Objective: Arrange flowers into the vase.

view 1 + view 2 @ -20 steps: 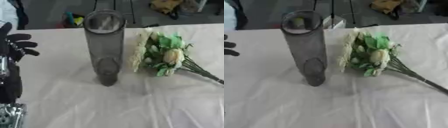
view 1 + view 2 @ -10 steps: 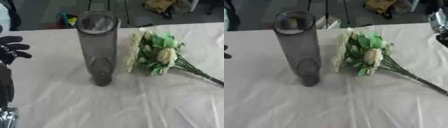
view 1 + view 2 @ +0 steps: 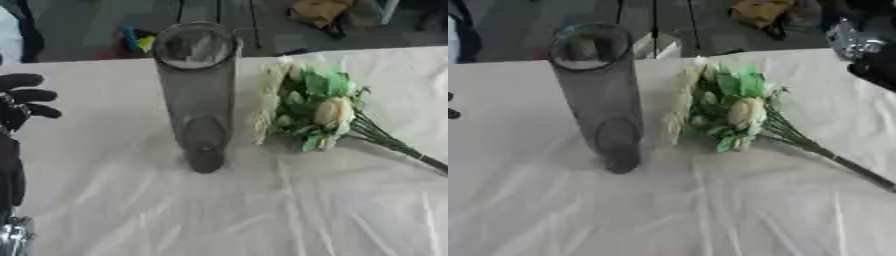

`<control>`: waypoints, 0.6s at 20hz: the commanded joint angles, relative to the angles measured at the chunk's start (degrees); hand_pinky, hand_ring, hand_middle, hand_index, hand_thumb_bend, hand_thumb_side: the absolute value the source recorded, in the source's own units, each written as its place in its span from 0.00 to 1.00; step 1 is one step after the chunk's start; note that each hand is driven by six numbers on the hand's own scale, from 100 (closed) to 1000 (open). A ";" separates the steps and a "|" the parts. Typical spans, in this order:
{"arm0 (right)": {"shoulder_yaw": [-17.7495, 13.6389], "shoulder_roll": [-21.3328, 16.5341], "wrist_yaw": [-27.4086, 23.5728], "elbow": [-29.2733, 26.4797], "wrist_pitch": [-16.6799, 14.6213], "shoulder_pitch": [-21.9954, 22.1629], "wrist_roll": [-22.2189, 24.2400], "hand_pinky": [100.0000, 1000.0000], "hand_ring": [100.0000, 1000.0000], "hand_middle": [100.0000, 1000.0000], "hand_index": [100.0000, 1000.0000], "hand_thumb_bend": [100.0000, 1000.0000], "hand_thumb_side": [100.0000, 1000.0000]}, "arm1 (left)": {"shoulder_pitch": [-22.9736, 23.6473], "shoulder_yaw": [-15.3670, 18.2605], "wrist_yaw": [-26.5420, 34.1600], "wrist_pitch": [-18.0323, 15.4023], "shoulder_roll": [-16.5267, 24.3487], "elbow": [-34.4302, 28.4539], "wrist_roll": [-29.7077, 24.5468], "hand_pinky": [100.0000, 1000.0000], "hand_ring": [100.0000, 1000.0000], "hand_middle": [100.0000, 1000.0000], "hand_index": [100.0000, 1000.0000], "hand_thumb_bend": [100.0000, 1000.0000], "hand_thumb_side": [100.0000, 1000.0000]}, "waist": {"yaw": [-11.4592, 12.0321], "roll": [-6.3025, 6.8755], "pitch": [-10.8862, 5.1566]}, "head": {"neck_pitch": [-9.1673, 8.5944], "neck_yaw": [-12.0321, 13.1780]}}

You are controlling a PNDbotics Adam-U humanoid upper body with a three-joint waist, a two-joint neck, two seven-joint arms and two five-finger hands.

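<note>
The vase [image 3: 199, 95] stands upright on the cloth [image 3: 262, 215], empty as far as I can tell. The flowers [image 3: 313, 110] lie just beside it, stems trailing toward my right. My left hand [image 3: 22, 100] hovers at the left edge, fingers spread and holding nothing. My right hand [image 3: 868, 50] shows at the upper right corner; its fingers I cannot tell. To do this well I should take the bunch by the stems, lift, and lower it stems-first into the vase. Half a second ago my right hand was barely in view; it has come closer.
</note>
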 commanded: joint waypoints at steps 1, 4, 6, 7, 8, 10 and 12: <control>1.67 -2.53 1.50 4.13 -1.54 -2.48 2.79 0.74 0.78 0.75 0.91 0.00 1.00 | -0.12 -0.67 0.35 -0.02 0.89 -1.04 -0.34 0.46 0.58 0.61 0.92 0.00 1.00 | 0.13 -0.11 -2.59 | -0.13 -0.24; 3.27 -1.86 3.03 8.40 -3.21 -5.32 5.43 0.74 0.78 0.76 0.93 0.02 1.00 | -0.04 -0.80 0.45 0.02 0.87 -1.04 -0.51 0.46 0.58 0.61 0.92 0.00 1.00 | 0.30 -0.17 -2.81 | -0.13 -0.24; 4.16 -1.08 4.17 11.23 -4.47 -7.24 7.16 0.74 0.79 0.76 0.93 0.04 1.00 | 0.02 -0.86 0.52 0.03 0.86 -1.04 -0.59 0.46 0.58 0.61 0.92 0.00 1.00 | 0.40 -0.18 -2.94 | -0.12 -0.29; 4.46 -0.66 4.68 12.58 -5.11 -8.12 8.00 0.74 0.79 0.77 0.93 0.06 1.00 | 0.06 -0.88 0.55 0.04 0.86 -1.04 -0.62 0.46 0.58 0.61 0.92 0.00 1.00 | 0.45 -0.18 -3.00 | -0.11 -0.34; 4.71 -0.18 5.16 13.97 -5.74 -9.04 8.85 0.74 0.79 0.77 0.93 0.08 1.00 | 0.10 -0.90 0.58 0.05 0.86 -1.04 -0.65 0.46 0.58 0.61 0.92 0.00 1.00 | 0.52 -0.17 -3.06 | -0.08 -0.39; 5.22 1.09 6.02 16.83 -6.81 -11.10 10.61 0.74 0.80 0.77 0.94 0.09 1.00 | 0.17 -0.96 0.64 0.07 0.83 -1.04 -0.71 0.46 0.58 0.61 0.92 0.00 1.00 | 0.65 -0.19 -3.16 | -0.01 -0.52; 5.57 2.31 6.74 19.59 -7.90 -12.89 12.31 0.74 0.80 0.78 0.94 0.11 1.00 | 0.22 -1.02 0.70 0.09 0.77 -1.04 -0.79 0.46 0.58 0.61 0.92 0.00 1.00 | 0.69 -0.20 -3.24 | 0.00 -0.62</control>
